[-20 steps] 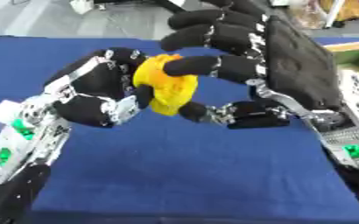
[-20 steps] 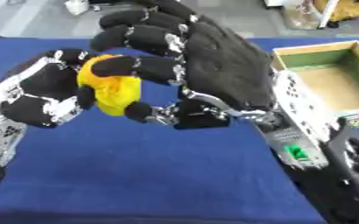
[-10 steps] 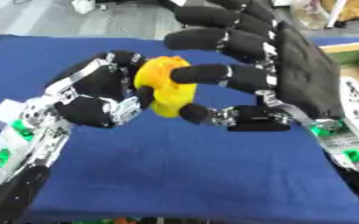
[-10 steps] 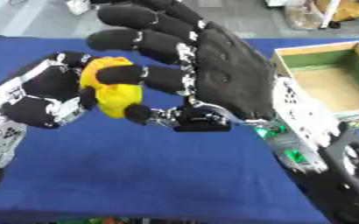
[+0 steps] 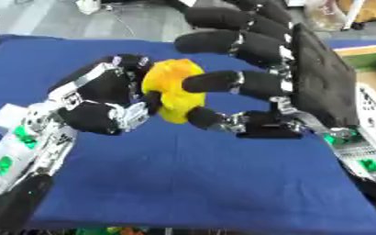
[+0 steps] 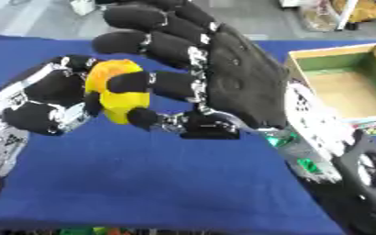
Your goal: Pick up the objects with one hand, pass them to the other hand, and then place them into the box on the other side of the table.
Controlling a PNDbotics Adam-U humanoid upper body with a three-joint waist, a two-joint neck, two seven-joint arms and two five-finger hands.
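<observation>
A yellow, lumpy object [image 5: 174,89] is held above the blue table, with my left hand [image 5: 103,98] curled round its left side. From the right, my right hand [image 5: 319,82] faces it with fingers stretched out and spread. One right finger [image 5: 215,81] lies against the object's right side and the thumb [image 5: 203,117] touches it from below. The upper right fingers reach over the object without closing on it. An open cardboard box [image 6: 328,51] with a green inner wall stands at the right edge of the table; its inside looks bare.
A blue cloth [image 5: 191,174] covers the table, and both hands hover over its middle. Floor and clutter show beyond the far edge. My forearms fill the lower left and lower right corners.
The right hand's fingers are still stretched out and spread over the object. The left hand still holds the yellow object in about the same place.
</observation>
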